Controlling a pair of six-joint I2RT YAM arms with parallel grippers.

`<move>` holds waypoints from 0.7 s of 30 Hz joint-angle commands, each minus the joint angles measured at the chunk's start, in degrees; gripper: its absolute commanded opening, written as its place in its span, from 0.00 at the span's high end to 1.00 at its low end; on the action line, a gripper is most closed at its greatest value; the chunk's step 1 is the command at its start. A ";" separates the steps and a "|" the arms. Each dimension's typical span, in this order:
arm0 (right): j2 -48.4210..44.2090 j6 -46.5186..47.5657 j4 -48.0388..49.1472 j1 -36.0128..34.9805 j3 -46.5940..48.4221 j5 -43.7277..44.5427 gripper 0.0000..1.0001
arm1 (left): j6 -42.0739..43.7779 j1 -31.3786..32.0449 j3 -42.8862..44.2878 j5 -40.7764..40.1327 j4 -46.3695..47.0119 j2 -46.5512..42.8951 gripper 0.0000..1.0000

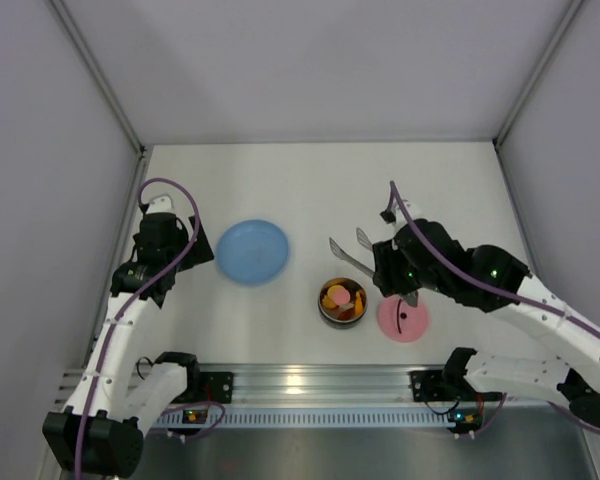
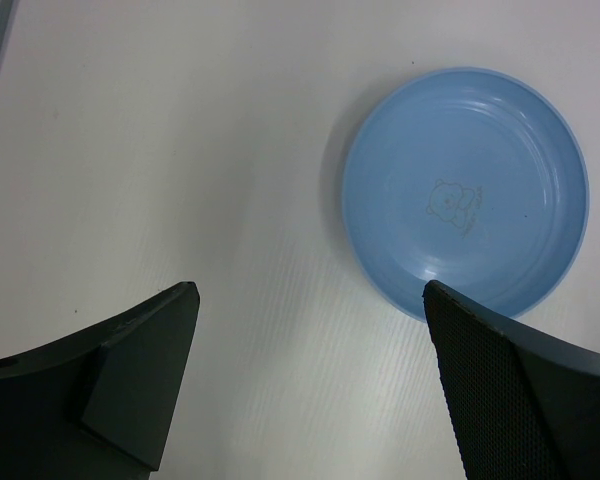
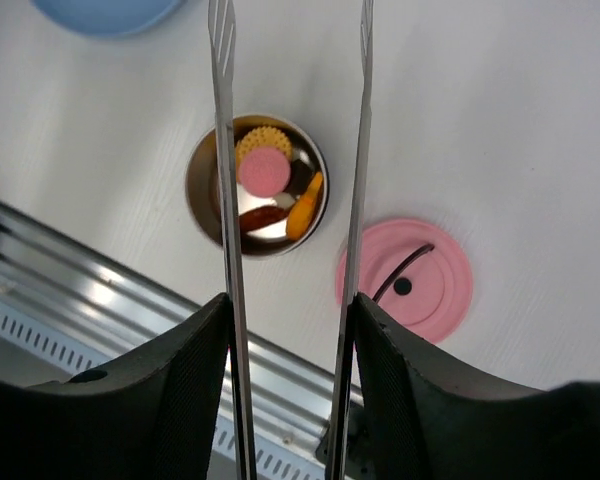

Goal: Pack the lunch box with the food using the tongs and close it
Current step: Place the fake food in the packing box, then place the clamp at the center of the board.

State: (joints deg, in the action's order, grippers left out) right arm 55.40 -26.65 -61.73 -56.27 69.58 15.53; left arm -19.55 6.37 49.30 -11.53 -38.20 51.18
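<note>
**Right gripper clamps the tongs by the filled lunch box; lid lies off**

The right gripper [image 3: 290,325] is closed on the tongs [image 3: 225,150]. Its wrist view shows the two slim, shiny metal arms running out between the dark textured fingers. Each arm is pressed against a finger's inner face, and the arms reach past the lunch box [image 3: 195,190] with their tips spread apart. That view makes out the food [image 3: 265,170] inside: a pink disc, a ridged yellow round, and orange and dark brown pieces. The flat round pink lid [image 3: 445,275], with its dark curved handle, lies just beside the steel bowl, not on it.

The left gripper [image 2: 310,300] is open with nothing between its fingers, hanging near a smooth blue plate [image 2: 500,150]. Only its wrist view reveals a faint bear drawing at the plate's centre.

The overhead view shows the white matte surface [image 1: 310,190], walled by pale grey panels, with a ribbed aluminium rail [image 1: 310,382] along the near edge.
</note>
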 commanded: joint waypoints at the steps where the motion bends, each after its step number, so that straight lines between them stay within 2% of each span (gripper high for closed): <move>1: 4.26 3.97 4.66 6.33 3.37 0.24 0.50 | 0.48 0.13 -0.26 0.28 0.49 -0.29 0.01; 2: 5.06 4.76 6.43 10.96 3.54 -1.80 0.50 | 0.39 0.13 -0.26 0.28 0.49 -0.29 0.01; 8: 14.72 5.30 16.90 26.71 5.47 -6.56 0.47 | 0.48 0.31 -0.26 0.63 0.67 0.24 0.01; 14: 30.10 4.59 26.13 33.67 9.96 -4.19 0.48 | 0.48 0.48 -0.34 0.02 0.49 -0.20 0.01; 21: 42.59 4.95 34.75 34.83 12.85 -8.32 0.46 | 0.30 0.57 -0.26 -0.60 0.40 -0.20 0.01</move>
State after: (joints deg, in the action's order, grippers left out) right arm 96.23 -22.09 -35.22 -22.00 78.61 9.13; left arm -19.55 6.76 49.28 -11.40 -38.20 51.18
